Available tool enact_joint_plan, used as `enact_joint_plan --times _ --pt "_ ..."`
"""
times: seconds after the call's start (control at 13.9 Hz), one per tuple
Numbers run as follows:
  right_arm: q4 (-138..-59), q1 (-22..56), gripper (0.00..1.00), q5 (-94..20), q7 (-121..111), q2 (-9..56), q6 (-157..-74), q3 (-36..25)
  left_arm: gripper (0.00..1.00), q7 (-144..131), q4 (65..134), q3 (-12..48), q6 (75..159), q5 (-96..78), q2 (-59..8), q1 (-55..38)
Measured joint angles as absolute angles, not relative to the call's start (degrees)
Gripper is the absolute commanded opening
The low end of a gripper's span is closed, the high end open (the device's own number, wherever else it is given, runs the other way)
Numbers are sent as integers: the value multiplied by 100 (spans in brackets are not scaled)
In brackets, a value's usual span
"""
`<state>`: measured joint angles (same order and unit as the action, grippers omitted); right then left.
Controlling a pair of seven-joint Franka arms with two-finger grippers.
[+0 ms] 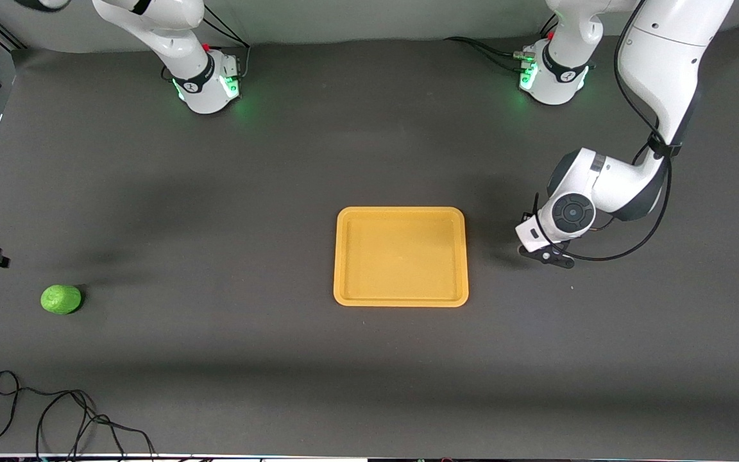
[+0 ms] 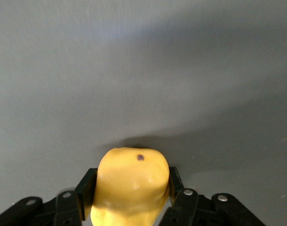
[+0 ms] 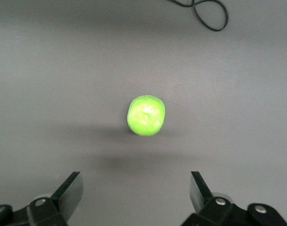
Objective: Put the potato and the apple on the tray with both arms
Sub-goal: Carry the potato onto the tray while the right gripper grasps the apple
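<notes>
The yellow-tan potato (image 2: pixel 131 188) sits between the fingers of my left gripper (image 2: pixel 129 184), which is shut on it. In the front view the left gripper (image 1: pixel 546 253) is low over the table beside the yellow-orange tray (image 1: pixel 401 300), toward the left arm's end, and its wrist hides the potato. The tray holds nothing. The green apple (image 1: pixel 61 299) lies on the table toward the right arm's end. It also shows in the right wrist view (image 3: pixel 146 115). My right gripper (image 3: pixel 136 193) is open and empty, high above the table close to the apple.
A black cable (image 1: pixel 55 414) loops on the table near the front edge, nearer to the front camera than the apple. It also shows in the right wrist view (image 3: pixel 209 14). The arms' green-lit bases (image 1: pixel 212 86) stand along the back edge.
</notes>
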<state>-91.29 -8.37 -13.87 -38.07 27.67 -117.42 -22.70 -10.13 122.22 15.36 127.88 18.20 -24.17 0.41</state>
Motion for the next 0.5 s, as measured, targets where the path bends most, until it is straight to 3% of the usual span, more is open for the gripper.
enact_joint_plan --times 0.29,0.5 --pt "-9311 -841 100 -1817 -3954 3352 -12402 -2269 3 -1838 10883 1708 12114 804 -2530 -458" --pt "-9354 -848 100 -2344 -4346 3680 -12803 -2270 5 -2872 9896 1732 11515 167 -3021 -880"
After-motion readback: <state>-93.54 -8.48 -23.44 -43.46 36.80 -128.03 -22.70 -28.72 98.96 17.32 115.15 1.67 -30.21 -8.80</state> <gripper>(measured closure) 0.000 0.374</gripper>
